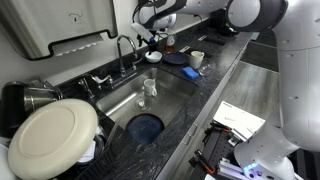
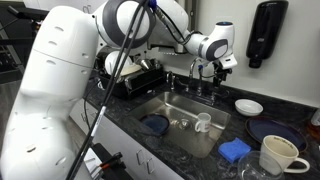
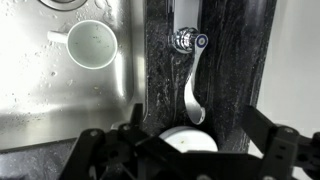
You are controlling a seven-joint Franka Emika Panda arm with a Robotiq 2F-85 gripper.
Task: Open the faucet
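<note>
Gripper [image 3: 180, 140]: jaws spread wide, empty.
Faucet [image 3: 192, 85]: at 12 o'clock from gripper.
Mug [image 3: 90, 45]: in sink [image 3: 40, 115], 10 o'clock.

The gripper [image 1: 151, 39] hovers near the faucet [image 1: 122, 48].

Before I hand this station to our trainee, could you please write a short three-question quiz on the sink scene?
1. True or false: the Robotiq gripper is clamped on the tall chrome gooseneck faucet.
2. Which sits inside the stainless steel sink? A) a white ceramic mug B) a small white bowl C) a dark blue plate
3. Fill in: the blue rectangular sponge lies on the dark stone ___.
Key: 1 false, its jaws stand open; 2 A and C; 3 countertop.
</note>
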